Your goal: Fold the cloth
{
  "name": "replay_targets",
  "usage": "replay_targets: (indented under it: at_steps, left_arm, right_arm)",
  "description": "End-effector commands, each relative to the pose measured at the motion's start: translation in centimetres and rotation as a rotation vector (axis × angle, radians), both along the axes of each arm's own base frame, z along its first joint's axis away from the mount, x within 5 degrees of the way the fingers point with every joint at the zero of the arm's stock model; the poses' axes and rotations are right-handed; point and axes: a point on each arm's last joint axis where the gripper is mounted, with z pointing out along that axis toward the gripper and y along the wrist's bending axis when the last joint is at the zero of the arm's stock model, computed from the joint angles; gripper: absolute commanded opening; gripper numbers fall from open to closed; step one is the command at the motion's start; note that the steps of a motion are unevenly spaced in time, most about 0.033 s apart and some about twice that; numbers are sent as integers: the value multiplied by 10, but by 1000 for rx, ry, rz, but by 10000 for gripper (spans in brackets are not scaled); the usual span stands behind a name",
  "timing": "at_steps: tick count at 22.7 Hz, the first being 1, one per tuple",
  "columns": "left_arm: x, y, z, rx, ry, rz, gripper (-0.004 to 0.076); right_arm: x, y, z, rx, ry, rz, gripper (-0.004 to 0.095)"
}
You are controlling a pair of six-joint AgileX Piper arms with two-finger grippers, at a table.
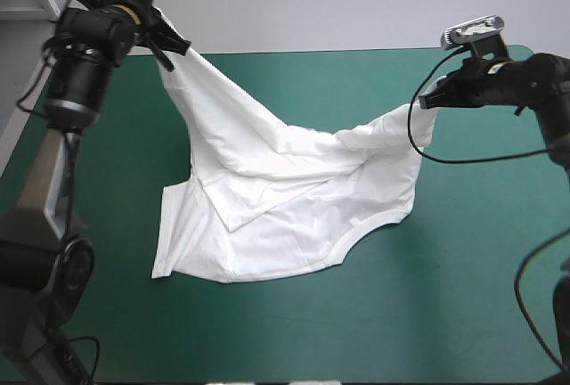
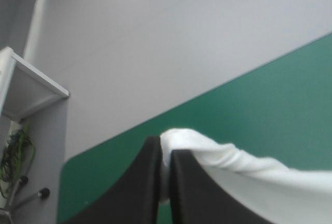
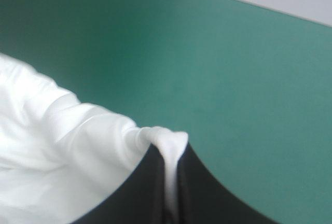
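High view: the white T-shirt [image 1: 285, 216] hangs stretched between both raised arms, its lower part lying on the teal-green desk [image 1: 445, 296] near the middle. Pinched all but closed, the left tool [image 1: 171, 52] grips one end of the fabric and the right tool [image 1: 427, 100] the other.

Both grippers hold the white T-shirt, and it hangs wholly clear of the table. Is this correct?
No. The left gripper and right gripper hold the T-shirt, but the high view shows its near part lying on the teal-green cover.
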Motion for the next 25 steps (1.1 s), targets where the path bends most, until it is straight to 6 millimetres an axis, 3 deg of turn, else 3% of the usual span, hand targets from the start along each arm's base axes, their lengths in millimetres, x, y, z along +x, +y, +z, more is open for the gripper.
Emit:
replay_targets:
  at_steps: [1,3,9,12,14,15,16,17,18,21,22,25]
  left_arm:
    - [24,-7,-7,-31,-72,-13,20]
    - [41,-11,-26,-38,-25,-4,19]
    - [65,-19,-66,-51,98,-5,19]
    - [68,-20,-79,-46,155,1,20]
    - [68,-21,-80,-65,167,-5,54]
    - [66,-23,-79,-84,175,-13,126]
    - [64,-23,-77,-96,185,-19,180]
    - [58,-23,-75,-109,220,-22,294]
    - [53,-22,-73,-108,250,-17,361]
    - [41,-18,-56,-116,234,-10,361]
    - [31,-17,-41,-145,200,-22,361]
    - [16,-15,-16,-171,118,-43,360]
  right_arm:
    - [41,-3,-5,2,-67,-17,0]
    - [64,-3,-17,5,-43,-13,0]
    - [113,-2,-37,31,11,-6,1]
    - [124,-2,-41,33,18,-6,43]
    - [124,-3,-38,21,-7,-8,206]
    - [123,-3,-34,21,-17,-7,366]
    - [121,-3,-30,25,-22,-9,452]
    - [117,-2,-19,40,-37,-14,570]
    - [109,-2,0,46,-80,-17,586]
    - [80,-5,50,45,-219,-27,554]
    - [59,-7,76,50,-279,-29,542]
    - [23,-12,117,47,-398,-50,536]
